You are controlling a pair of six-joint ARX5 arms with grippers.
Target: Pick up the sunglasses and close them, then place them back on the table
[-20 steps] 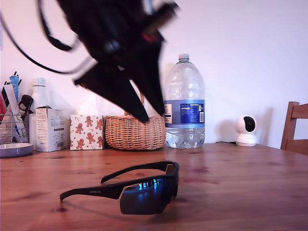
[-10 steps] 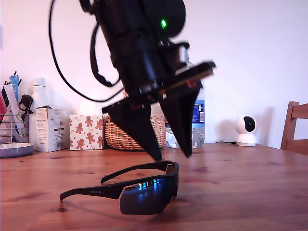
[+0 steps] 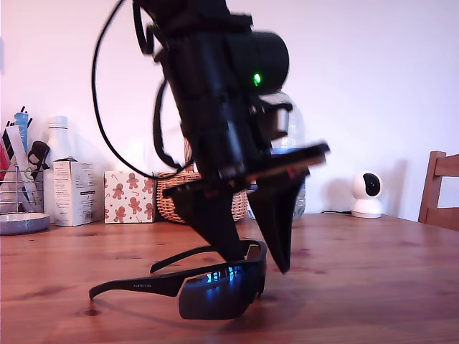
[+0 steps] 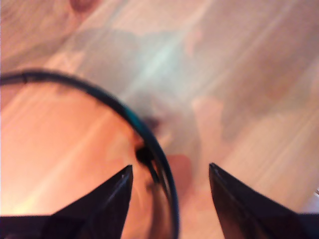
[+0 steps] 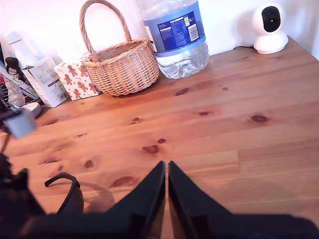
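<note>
The black sunglasses [image 3: 215, 290] lie open on the wooden table [image 3: 373, 287], lenses toward the exterior camera, both temple arms spread. My first gripper [image 3: 262, 265] points down, open, its fingertips astride the frame's end nearest the exterior view's right. In the first wrist view the thin curved frame [image 4: 99, 97] and a hinge run between the open fingers of my first gripper [image 4: 170, 166]; contact cannot be told. My second gripper [image 5: 166, 162] is shut on nothing, high over the table [image 5: 224, 124], with one temple end of the sunglasses [image 5: 70, 191] in its view. The second arm is out of the exterior view.
Along the back wall stand a wicker basket [image 3: 171, 204], a large water bottle [image 5: 174, 35], a white camera [image 3: 367, 193], a gingerbread-print box [image 3: 129, 196], a white carton [image 3: 72, 192] and a utensil rack [image 3: 18, 172]. A wooden chair [image 3: 439, 190] is at the exterior view's right edge.
My first gripper has come down from high above the basket to table level, its open fingertips now around the sunglasses' frame. The sunglasses have not moved.
</note>
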